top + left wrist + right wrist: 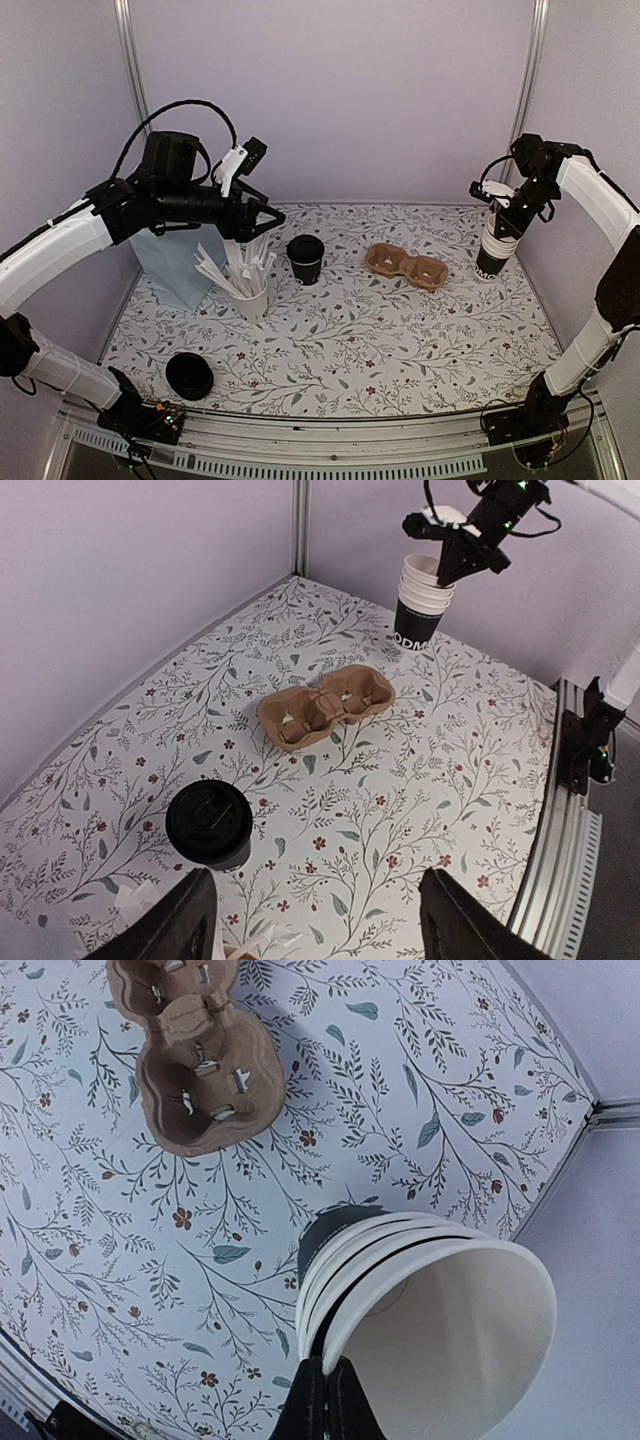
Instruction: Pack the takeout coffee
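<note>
Two pincers differ: the left pincer (262,222) hangs open above the cup of stirrers (250,295), the right pincer (325,1405) is pinched shut on the top rim of the stack of unlidded cups (494,250) by the right wall. The takeout coffee (305,258) stands upright on the counter (350,340) between stirrers and cardboard carrier (405,266), apart from both; best grip its body below the lid, keep it level, and cross the bare stretch to the nearer well.

Soft even light, faint shadows, sharp focus
</note>
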You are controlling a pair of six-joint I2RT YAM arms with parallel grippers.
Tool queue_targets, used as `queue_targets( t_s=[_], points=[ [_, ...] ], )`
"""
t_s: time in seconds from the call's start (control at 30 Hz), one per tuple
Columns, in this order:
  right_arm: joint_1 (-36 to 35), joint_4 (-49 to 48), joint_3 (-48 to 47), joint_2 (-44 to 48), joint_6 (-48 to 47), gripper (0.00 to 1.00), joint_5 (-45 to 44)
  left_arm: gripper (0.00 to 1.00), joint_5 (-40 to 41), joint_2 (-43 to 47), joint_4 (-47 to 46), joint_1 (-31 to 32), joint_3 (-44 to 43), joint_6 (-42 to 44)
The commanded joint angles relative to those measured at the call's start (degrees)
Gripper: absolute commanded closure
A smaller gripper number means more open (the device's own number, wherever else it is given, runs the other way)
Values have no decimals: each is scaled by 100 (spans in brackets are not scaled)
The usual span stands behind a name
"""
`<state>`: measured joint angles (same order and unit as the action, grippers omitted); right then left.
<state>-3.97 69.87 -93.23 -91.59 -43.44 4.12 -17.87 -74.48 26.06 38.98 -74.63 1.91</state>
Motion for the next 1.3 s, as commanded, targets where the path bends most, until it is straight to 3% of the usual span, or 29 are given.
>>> queue_targets(
  t_s=[0.0,0.03,0.1,0.17,0.2,0.27,0.33,0.4,0.47,0.53,0.57,0.63,0.83,1.07,1.27],
  points=[
    [163,562,-324,-84,-102,100,640,28,-101,125,-147,63,44,11],
    [233,537,-530,-159,-294,100,709,28,-96,141,-143,63,59,11],
    [159,-258,-236,-217,211,100,-1001,28,-83,168,-145,66,92,11],
    [339,565,-787,-328,-76,100,512,28,-70,195,-145,68,121,2],
    [483,432,-958,-371,-204,100,566,28,-70,211,-141,66,146,2],
    [353,178,-774,-377,143,100,-541,28,-56,237,-161,73,187,-4],
    [438,746,-1182,-511,-211,100,602,28,-63,240,-190,76,218,-13],
    [486,190,-994,-508,155,100,-228,28,-76,245,-238,75,248,-31],
    [575,814,-1244,-661,-122,100,593,28,-92,254,-285,83,289,-41],
    [546,-45,-911,-579,154,100,-405,28,-95,251,-284,94,298,-51],
    [540,107,-917,-577,181,100,-671,28,-94,256,-291,98,306,-48],
    [658,332,-1169,-714,-10,100,-74,28,-90,258,-283,92,304,-46],
    [567,433,-1508,-635,151,100,-315,28,-53,285,-277,93,309,-64],
    [-239,807,-1998,-320,77,100,-382,28,5,232,-80,101,129,-87],
    [-1399,445,-1130,154,58,100,-113,28,330,336,518,101,-54,-167]
  ],
)
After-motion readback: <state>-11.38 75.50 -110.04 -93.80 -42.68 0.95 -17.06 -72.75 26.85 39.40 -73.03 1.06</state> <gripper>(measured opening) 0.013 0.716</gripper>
